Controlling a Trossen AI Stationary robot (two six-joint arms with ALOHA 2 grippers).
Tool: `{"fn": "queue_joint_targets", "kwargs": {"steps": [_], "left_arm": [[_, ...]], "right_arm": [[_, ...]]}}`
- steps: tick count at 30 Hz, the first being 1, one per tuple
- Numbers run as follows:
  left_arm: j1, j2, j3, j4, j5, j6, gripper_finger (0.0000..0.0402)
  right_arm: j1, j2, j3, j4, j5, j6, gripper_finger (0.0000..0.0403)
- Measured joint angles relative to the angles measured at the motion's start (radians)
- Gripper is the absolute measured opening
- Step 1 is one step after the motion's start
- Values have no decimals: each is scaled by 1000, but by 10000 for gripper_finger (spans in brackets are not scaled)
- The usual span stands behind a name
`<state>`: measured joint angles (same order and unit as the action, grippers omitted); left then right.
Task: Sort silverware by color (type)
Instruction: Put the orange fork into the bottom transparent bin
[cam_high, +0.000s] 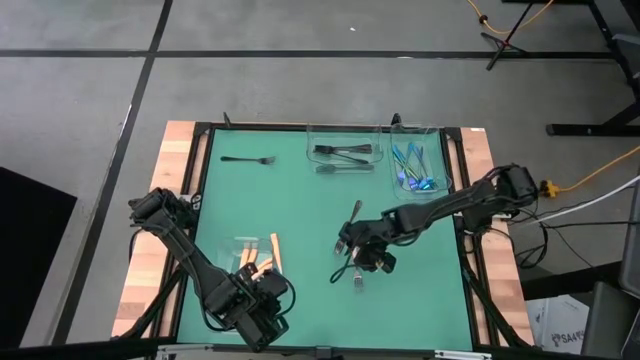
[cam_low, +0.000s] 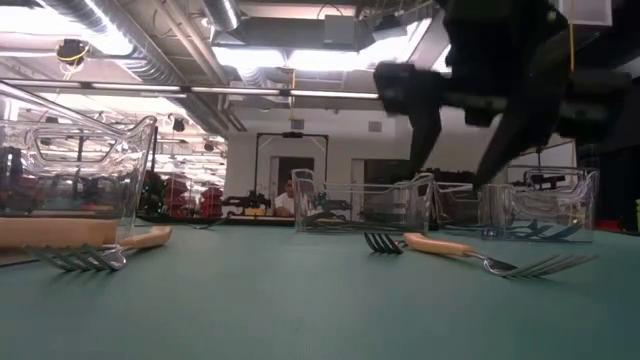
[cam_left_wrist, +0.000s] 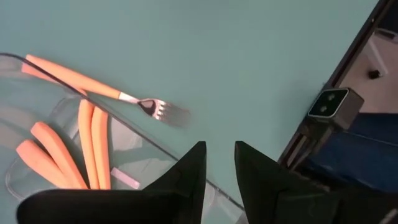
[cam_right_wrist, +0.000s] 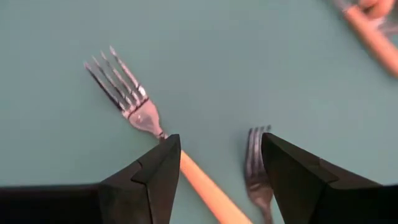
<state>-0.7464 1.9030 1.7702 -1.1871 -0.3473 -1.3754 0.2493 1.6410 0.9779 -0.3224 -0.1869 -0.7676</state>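
Note:
An orange-handled fork (cam_right_wrist: 134, 102) with a silver head lies flat on the green mat, and a dark fork (cam_right_wrist: 254, 163) lies beside it. My right gripper (cam_right_wrist: 217, 140) hangs open just above them, one finger on each side of the orange handle, clear of it in the low view (cam_low: 460, 160). My left gripper (cam_left_wrist: 219, 152) is near the front edge, slightly open and holding nothing, above a clear tray (cam_left_wrist: 155, 146) that holds several orange-handled pieces (cam_left_wrist: 93, 146). One more orange-handled fork (cam_left_wrist: 99, 90) lies at that tray's rim.
A lone black fork (cam_high: 248, 159) lies at the far left of the mat. A clear tray with black utensils (cam_high: 345, 152) stands at the far middle, and one with blue utensils (cam_high: 418, 168) at the far right. The dark fork (cam_high: 353, 214) beside the orange-handled one lies by my right arm.

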Motion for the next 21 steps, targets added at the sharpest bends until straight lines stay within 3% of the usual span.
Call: {"fn": "queue_joint_targets", "kwargs": {"steps": [21], "left_arm": [[0,0,0,0,-15,0,77]], "right_arm": [[-1,140,3,-72,46,-22,218]]}}
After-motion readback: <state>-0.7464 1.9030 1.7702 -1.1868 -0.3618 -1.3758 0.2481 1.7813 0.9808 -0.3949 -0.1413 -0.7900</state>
